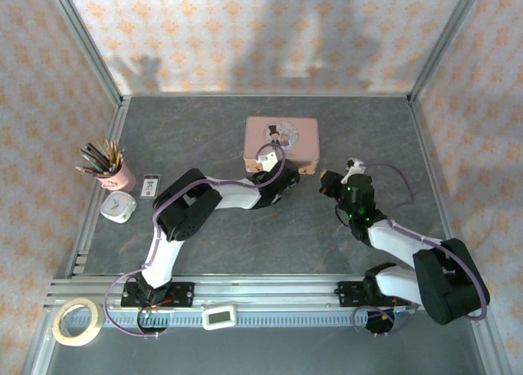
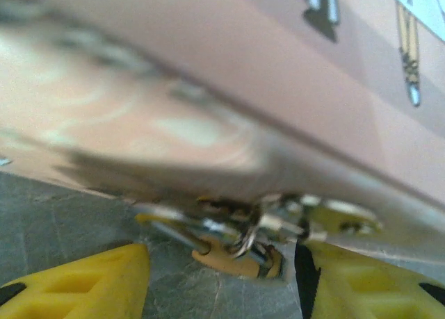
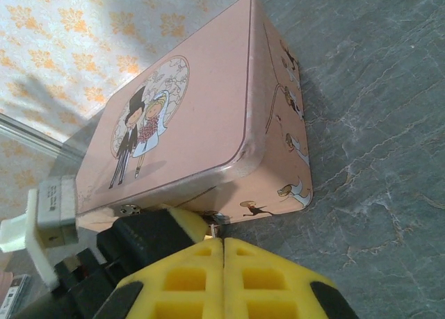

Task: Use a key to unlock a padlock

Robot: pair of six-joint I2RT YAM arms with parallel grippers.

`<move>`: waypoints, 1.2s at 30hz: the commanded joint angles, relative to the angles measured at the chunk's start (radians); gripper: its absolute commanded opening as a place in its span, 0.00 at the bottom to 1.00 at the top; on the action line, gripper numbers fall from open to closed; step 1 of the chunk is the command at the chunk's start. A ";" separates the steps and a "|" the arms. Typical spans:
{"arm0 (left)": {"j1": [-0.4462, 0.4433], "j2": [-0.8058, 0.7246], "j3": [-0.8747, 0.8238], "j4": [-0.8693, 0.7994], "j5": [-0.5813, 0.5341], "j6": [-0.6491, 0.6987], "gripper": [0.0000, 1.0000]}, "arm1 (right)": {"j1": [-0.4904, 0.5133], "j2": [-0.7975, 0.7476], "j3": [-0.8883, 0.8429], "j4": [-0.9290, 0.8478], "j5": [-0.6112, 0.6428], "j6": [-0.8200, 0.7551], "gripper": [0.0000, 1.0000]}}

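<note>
The tiny brass padlock (image 2: 236,262) hangs above the grey table at the front of the pink picture tin (image 2: 229,62), its thin silvery shackle (image 2: 177,235) pointing left. A ring and a pale key (image 2: 341,219) lie tangled at its right end. My left gripper (image 2: 221,267) is open, one yellow finger (image 2: 90,284) on each side of the padlock and neither touching it. It sits at about the middle of the tin's (image 1: 282,140) front side. My right gripper (image 3: 224,239) is shut, a short way right of it (image 1: 325,184). A silvery sliver (image 3: 214,228) shows just past its tips; whether it is held is unclear.
At the left wall stand a pink cup of pencils (image 1: 114,172), a white clock (image 1: 119,206) and a small card (image 1: 150,185). A tape roll (image 1: 77,321) and a white device (image 1: 219,316) lie by the front rail. Patterned walls enclose the table.
</note>
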 commanded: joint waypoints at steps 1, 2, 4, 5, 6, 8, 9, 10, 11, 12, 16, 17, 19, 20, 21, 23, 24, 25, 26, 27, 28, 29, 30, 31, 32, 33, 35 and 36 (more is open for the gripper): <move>0.037 0.062 0.063 -0.126 -0.088 0.085 0.56 | -0.006 -0.003 -0.003 0.021 0.008 0.004 0.00; 0.041 0.070 0.077 -0.142 -0.095 0.104 0.54 | -0.006 -0.002 -0.003 0.024 0.009 0.005 0.00; 0.047 0.075 0.083 -0.152 -0.101 0.145 0.45 | -0.006 -0.003 -0.004 0.025 0.012 0.003 0.00; 0.049 0.074 0.081 -0.153 -0.096 0.164 0.36 | -0.009 -0.003 -0.004 0.025 0.012 0.003 0.00; 0.051 0.068 0.079 -0.154 -0.088 0.185 0.29 | -0.008 -0.003 -0.003 0.027 0.011 0.003 0.00; 0.051 0.051 0.070 -0.160 -0.082 0.214 0.24 | -0.009 -0.003 -0.001 0.027 0.008 0.003 0.00; 0.051 0.038 0.061 -0.161 -0.078 0.226 0.24 | -0.009 0.021 0.002 0.027 0.006 0.002 0.00; 0.054 0.026 0.052 -0.163 -0.072 0.237 0.24 | -0.010 0.024 0.003 0.026 0.005 0.003 0.00; 0.053 0.012 0.042 -0.165 -0.066 0.249 0.24 | -0.009 0.023 0.004 0.027 0.006 0.001 0.00; 0.055 -0.006 0.028 -0.162 -0.055 0.264 0.20 | -0.009 0.027 0.006 0.027 0.005 0.002 0.00; 0.065 -0.074 -0.030 -0.134 0.039 0.315 0.12 | -0.010 0.040 0.016 0.024 -0.004 0.001 0.00; 0.068 -0.093 -0.045 -0.134 0.067 0.330 0.12 | -0.010 0.043 0.018 0.025 -0.008 0.001 0.00; 0.074 -0.128 -0.064 -0.139 0.138 0.378 0.12 | -0.010 0.046 0.021 0.025 -0.019 0.002 0.00; 0.074 -0.144 -0.069 -0.158 0.159 0.404 0.13 | -0.009 0.046 0.022 0.025 -0.024 0.003 0.00; 0.074 -0.160 -0.075 -0.171 0.187 0.461 0.14 | -0.009 0.046 0.024 0.027 -0.028 0.002 0.00; 0.074 -0.181 -0.090 -0.208 0.206 0.558 0.16 | -0.010 0.051 0.025 0.028 -0.032 0.003 0.00; 0.077 -0.187 -0.097 -0.226 0.200 0.606 0.17 | -0.009 0.054 0.026 0.029 -0.034 0.003 0.00; 0.080 -0.189 -0.105 -0.248 0.195 0.650 0.19 | -0.009 0.057 0.028 0.030 -0.036 0.002 0.00; 0.083 -0.191 -0.110 -0.269 0.171 0.681 0.22 | -0.009 0.060 0.029 0.029 -0.038 0.002 0.00; 0.088 -0.192 -0.116 -0.286 0.151 0.703 0.26 | -0.010 0.060 0.032 0.028 -0.041 0.003 0.00; 0.094 -0.192 -0.119 -0.299 0.138 0.711 0.30 | -0.009 0.062 0.034 0.025 -0.043 0.003 0.00; 0.106 -0.192 -0.124 -0.307 0.125 0.707 0.33 | -0.009 0.059 0.036 0.023 -0.044 0.004 0.00; 0.119 -0.225 -0.134 -0.303 0.125 0.692 0.36 | -0.011 0.059 0.037 0.020 -0.045 0.005 0.00; 0.132 -0.240 -0.148 -0.285 0.145 0.676 0.38 | -0.009 0.059 0.037 0.021 -0.044 0.006 0.00; 0.147 -0.258 -0.166 -0.257 0.175 0.649 0.42 | -0.010 0.059 0.037 0.020 -0.045 0.007 0.00; 0.162 -0.275 -0.191 -0.215 0.208 0.621 0.46 | -0.009 0.058 0.038 0.021 -0.046 0.009 0.00; 0.174 -0.299 -0.227 -0.150 0.255 0.575 0.48 | -0.010 0.058 0.040 0.019 -0.049 0.011 0.00; 0.174 -0.305 -0.244 -0.123 0.262 0.556 0.51 | -0.009 0.058 0.040 0.021 -0.052 0.014 0.00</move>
